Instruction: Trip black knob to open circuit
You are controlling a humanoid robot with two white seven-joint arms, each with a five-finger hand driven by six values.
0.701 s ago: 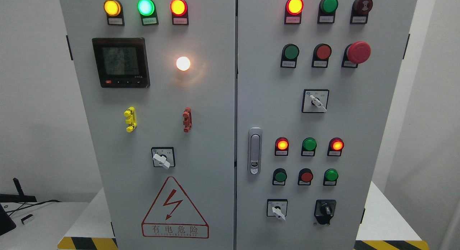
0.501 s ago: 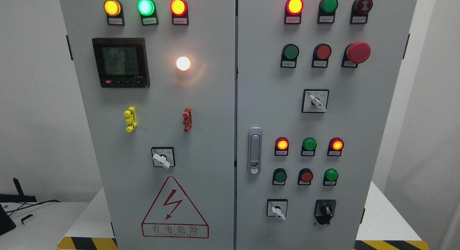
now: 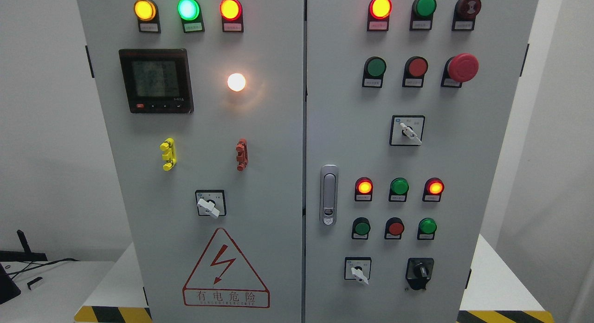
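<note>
Neither hand nor any arm shows in the head view, so whether fingers are spread, clenched or grasping cannot be told.

Grey cabinet [image 3: 278, 128] fills the frame, two doors split by a vertical seam; everything below is placed relative to its silver door handle [image 3: 329, 194], which sits on the right door just beside the seam.

Warning triangle [image 3: 226, 267] with red bolt: down-left of the handle, on the left door. Black meter screen [image 3: 156, 80]: up-left, well apart. White lamp [image 3: 236, 82], lit: up-left, nearer the seam than the meter. Red mushroom button [image 3: 462, 67]: up-right, far side of the right door. Top row of the left door: amber, green and red lamps, all lit. Yellow clip [image 3: 168, 154] and red clip [image 3: 242, 154]: left of the handle, slightly higher. White selector switch [image 3: 209, 203]: left, about level with the handle.

Black knob [image 3: 420, 271]: down-right of the handle, lowest row of the right door, on a black square base, untouched. Its pointer angle is too small to read. Another white selector [image 3: 358, 269] sits between handle and knob on that same row. Two rows of small round lamps and buttons lie right of the handle, above the knob; two red lamps in the upper row glow.
</note>
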